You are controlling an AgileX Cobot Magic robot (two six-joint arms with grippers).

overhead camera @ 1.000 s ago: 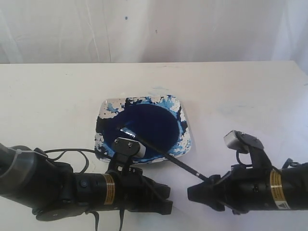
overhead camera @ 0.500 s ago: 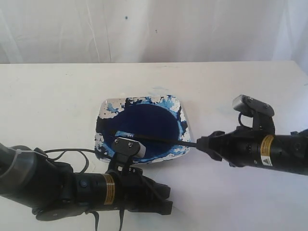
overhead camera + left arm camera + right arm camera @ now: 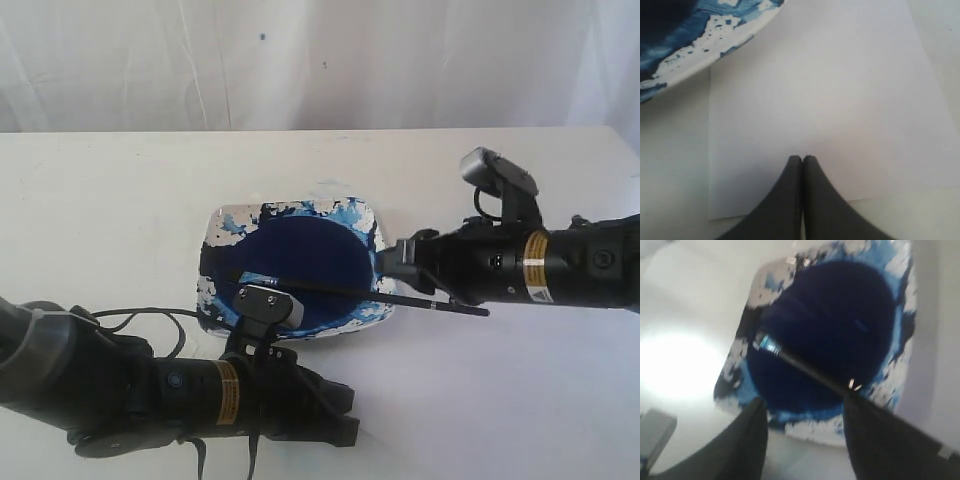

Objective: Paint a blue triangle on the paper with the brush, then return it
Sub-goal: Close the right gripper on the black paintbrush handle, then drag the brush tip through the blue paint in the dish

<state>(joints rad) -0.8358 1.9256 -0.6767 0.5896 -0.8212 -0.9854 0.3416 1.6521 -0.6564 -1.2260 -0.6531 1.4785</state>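
Brush point(image 3: 330, 290): lies across the square dish point(image 3: 215, 230). Its bristle end is well ahead of the right jaws in the navy paint pool point(image 3: 310, 250), and its handle crosses the dish rim and runs back past them.

Right jaws: spread wide, with dish and paint visible between the fingers. The handle runs along one finger. The wrist view is blurred, so I cannot tell whether it touches that finger or only passes beneath. It is not clamped.

Left jaws: pressed shut, nothing between them, hanging over the paper point(image 3: 815, 100) with the dish edge ahead.

Change over the last second: the right arm has swung up from the near edge of the surface point(image 3: 120, 180) to the dish's side. The handle has pivoted with it, while the bristle end stayed in the pool.

Reading: probably still the paint-loading step. No blue triangle shows on the visible paper, so the painting and the return remain.
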